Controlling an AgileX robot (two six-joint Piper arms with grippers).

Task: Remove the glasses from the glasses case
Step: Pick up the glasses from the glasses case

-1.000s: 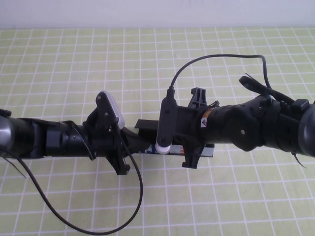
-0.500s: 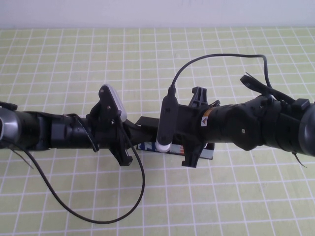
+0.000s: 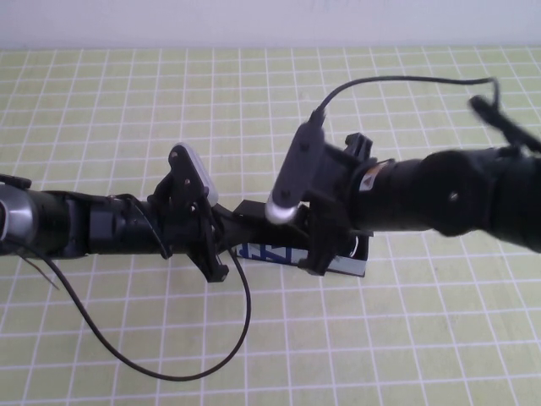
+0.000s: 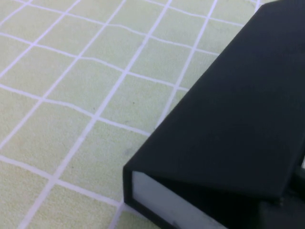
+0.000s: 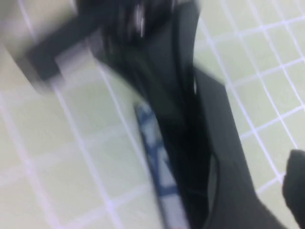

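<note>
Two robot arms meet over the middle of a table (image 3: 101, 110) covered in a green cloth with a white grid. Between them lies the glasses case (image 3: 279, 249), a long black box whose white front strip with blue print faces the camera.

The left end effector (image 3: 226, 230) reaches in from the left and sits at the case's left end. The left wrist view shows the flat black lid (image 4: 233, 119) close up, seemingly tilted up a little from the box with a pale edge showing under it. This end effector is pressed together.

The right end effector (image 3: 292, 241) comes in from the right, hanging above the case's middle, and hides most of the case from above. Its wrist view is blurred, showing only dark shapes and the blue-printed strip, but this end effector is partly spread.

The glasses are not visible anywhere; they are probably inside the case. Judging by this, opening is under way at most, and lifting the glasses out is not yet done.
</note>
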